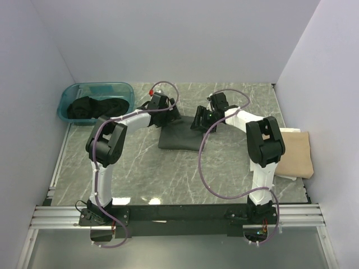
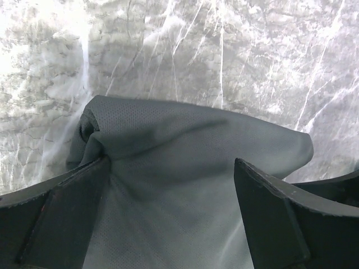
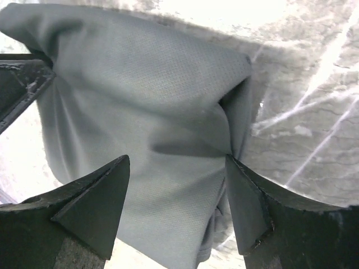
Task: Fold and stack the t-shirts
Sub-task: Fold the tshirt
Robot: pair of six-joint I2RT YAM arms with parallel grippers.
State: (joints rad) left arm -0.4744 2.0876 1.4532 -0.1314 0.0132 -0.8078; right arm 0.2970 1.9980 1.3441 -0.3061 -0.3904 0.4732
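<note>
"Looking into the teal plastic tub (image 1: 128,92), what do you see from where you stand?"

"Black cloth (image 1: 90,106), heaped loosely and filling most of it. The tub sits on the marble table (image 1: 157,174), off to the far left of the dark grey t-shirt (image 1: 178,140)."

"And that shirt?"

"It lies mid-table in a rough folded rectangle. Both arms reach to its far edge. The left gripper (image 1: 170,115) is at the far-left corner and the right gripper (image 1: 197,120) at the far-right corner. A tan t-shirt (image 1: 295,152) lies folded well to its right, by the table's edge."

"Can you tell from above whether they've got hold of it?"

"Not from above, because the wrists hide the fingertips. The wrist cameras show more. On the left one the fingers (image 2: 61,216) stand wide apart, with grey cloth spread between them and its folds gathering at one tip. The right one is much the same: fingers (image 3: 255,207) are spread, the jaws aren't closed, and cloth bunches against one tip. Close up you also catch the fabric's fine mesh weave and a raised, rolled fold."

"And the overhead view?"

"Only that one takes in the tub and the tan shirt."
</note>
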